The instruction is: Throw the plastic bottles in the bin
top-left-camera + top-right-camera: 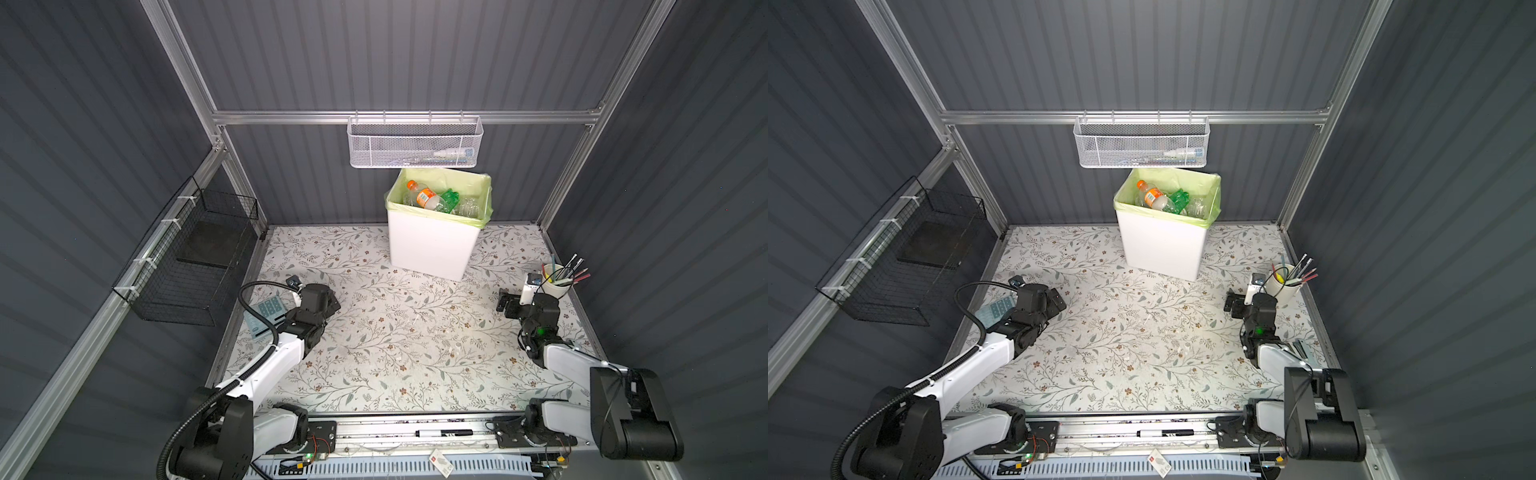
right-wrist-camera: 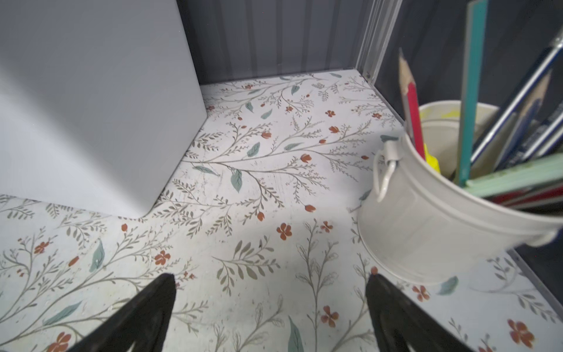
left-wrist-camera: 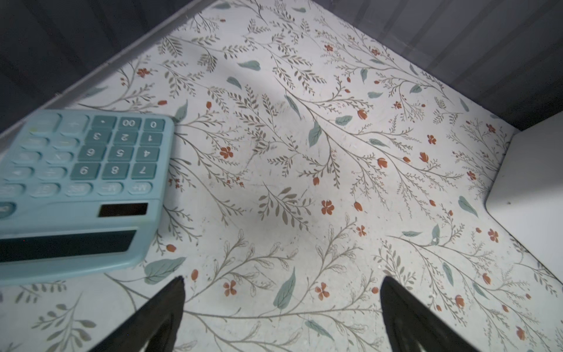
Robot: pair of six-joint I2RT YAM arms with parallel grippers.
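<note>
Left jaws are spread, empty, near the blue calculator; a swing could shove it. The plastic bottles lie in the bin at the back, none seen on the bench. Right jaws spread & empty too, near the pencil cup, which could tip.

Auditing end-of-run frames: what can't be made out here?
- Number of bottles in the bin: both top views, upper ones hide any below.
- Contents of the white mesh basket: both top views, too small, veiled by mesh.
- Calculator: left wrist view, cut off by the frame edge.
- Pencil bucket: right wrist view, blurred, cut off at the edge.
</note>
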